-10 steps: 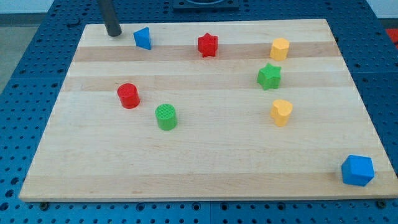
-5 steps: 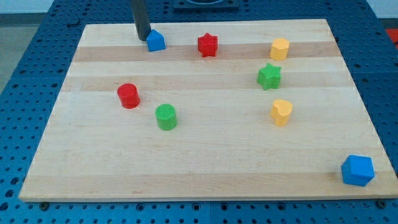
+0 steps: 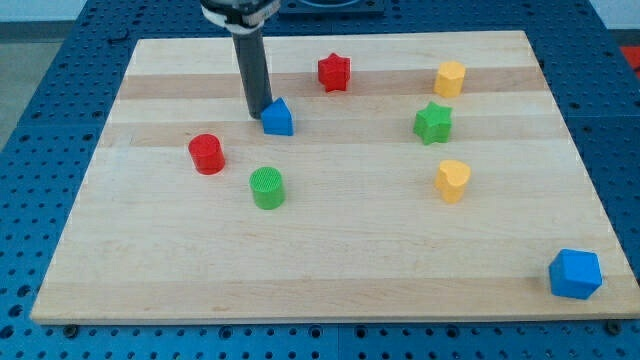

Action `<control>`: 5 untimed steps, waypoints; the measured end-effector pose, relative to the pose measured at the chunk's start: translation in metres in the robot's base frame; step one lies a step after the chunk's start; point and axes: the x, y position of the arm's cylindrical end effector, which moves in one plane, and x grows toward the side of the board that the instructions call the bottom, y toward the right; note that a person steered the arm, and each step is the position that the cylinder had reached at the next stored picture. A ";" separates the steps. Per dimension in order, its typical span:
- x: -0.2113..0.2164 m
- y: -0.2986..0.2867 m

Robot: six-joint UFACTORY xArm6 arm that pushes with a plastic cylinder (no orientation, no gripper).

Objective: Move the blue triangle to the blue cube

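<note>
The blue triangle (image 3: 278, 118) lies on the wooden board (image 3: 330, 260), left of centre in the upper half. My tip (image 3: 258, 113) touches its upper left side. The blue cube (image 3: 575, 273) sits at the board's bottom right corner, far from the triangle.
A red star (image 3: 334, 72) lies above right of the triangle. A red cylinder (image 3: 207, 153) and a green cylinder (image 3: 267, 187) lie below left of it. A green star (image 3: 433, 122) and two yellow blocks (image 3: 450, 77) (image 3: 453, 180) stand on the right.
My tip has moved right and down the view, pushing the blue triangle from the top edge toward the board's middle.
</note>
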 end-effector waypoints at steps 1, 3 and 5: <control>0.024 0.031; 0.024 0.080; 0.074 0.126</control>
